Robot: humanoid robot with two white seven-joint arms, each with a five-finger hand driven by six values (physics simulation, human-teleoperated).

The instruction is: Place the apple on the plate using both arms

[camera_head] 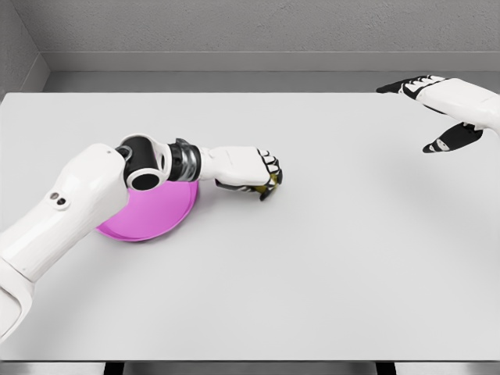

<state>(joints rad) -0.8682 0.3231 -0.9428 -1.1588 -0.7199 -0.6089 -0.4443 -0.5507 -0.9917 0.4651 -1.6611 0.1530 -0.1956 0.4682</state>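
left hand [254, 173] clamped on the apple [273, 182], just right of the plate [148, 219]; right hand [437, 109] spread, well apart.

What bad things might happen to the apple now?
The left hand is curled around the apple, which barely shows, so a loose grip might let it roll away on the table. The left arm also covers part of the plate, so it might bump it. The right hand is open and far away, too far to help.
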